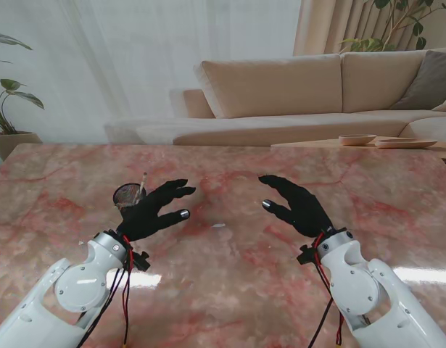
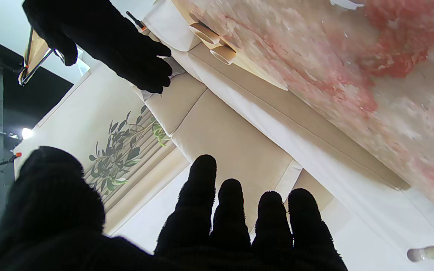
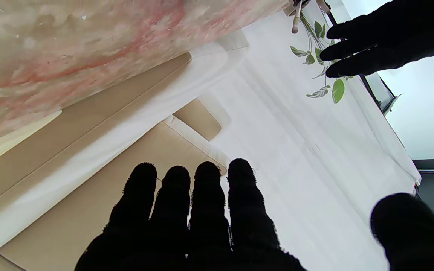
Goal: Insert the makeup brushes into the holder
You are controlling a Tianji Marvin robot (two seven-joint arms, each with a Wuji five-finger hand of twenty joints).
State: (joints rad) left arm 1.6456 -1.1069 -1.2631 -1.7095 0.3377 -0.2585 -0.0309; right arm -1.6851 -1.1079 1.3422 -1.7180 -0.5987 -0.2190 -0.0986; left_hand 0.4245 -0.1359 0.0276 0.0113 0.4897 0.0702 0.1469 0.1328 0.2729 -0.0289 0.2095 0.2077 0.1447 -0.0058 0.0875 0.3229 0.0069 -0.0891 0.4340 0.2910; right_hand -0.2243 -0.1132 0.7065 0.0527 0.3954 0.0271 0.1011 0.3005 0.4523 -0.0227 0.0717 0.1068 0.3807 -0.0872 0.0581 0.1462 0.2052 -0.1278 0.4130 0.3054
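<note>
Holder sits at about 10 o'clock, just behind the left robot hand (image 1: 156, 210)

Both robot hands hover with fingers spread, holding nothing; the holder (image 1: 127, 195), one brush (image 1: 142, 184) upright in it, stands on the desk (image 1: 230, 275), well apart from the right robot hand (image 1: 295, 205) — left arm is nearer

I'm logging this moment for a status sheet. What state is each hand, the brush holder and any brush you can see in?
left hand: open, fingers spread, holding nothing
right hand: open, fingers apart, holding nothing
brush holder: upright on the table, just beyond the left hand
makeup brush: standing tilted in the holder
small white item: lying on the table between the hands, too small to identify
</note>
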